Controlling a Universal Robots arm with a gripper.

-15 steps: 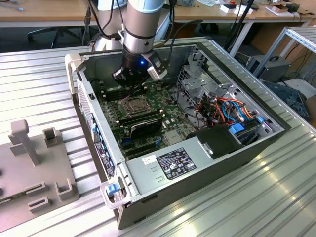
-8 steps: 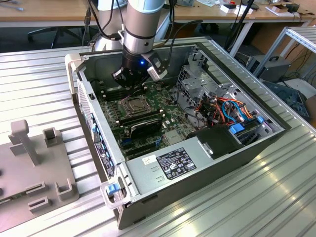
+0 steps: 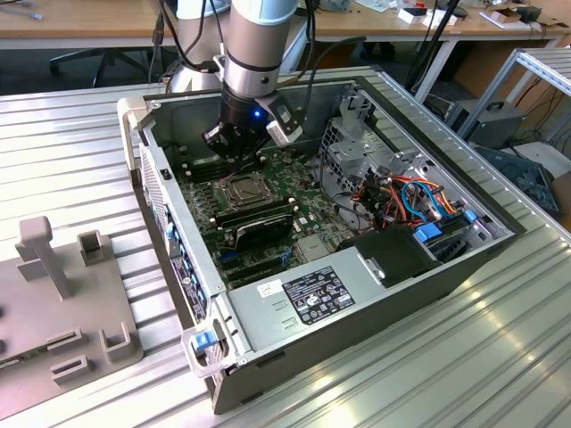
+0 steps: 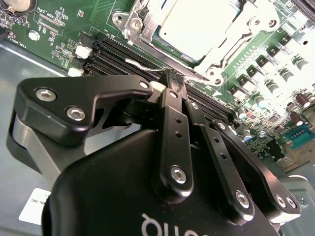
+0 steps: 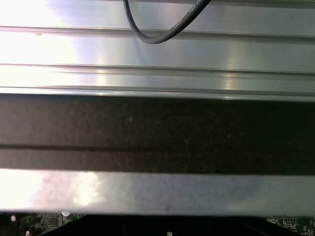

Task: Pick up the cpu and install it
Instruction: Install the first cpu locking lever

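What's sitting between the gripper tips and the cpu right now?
In the second wrist view, black memory slots and the socket's metal frame edge lie between the gripper and the cpu.

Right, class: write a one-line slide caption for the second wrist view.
Black claw poised over the memory slots of the motherboard, beside the silver-topped cpu inside its shiny retention frame.

i can't read any print well enough to quote: the label on the power supply in the exterior view is too fine. in the second wrist view, a white sticker, white lettering on the gripper body and the motherboard markings are cut off or tiny.
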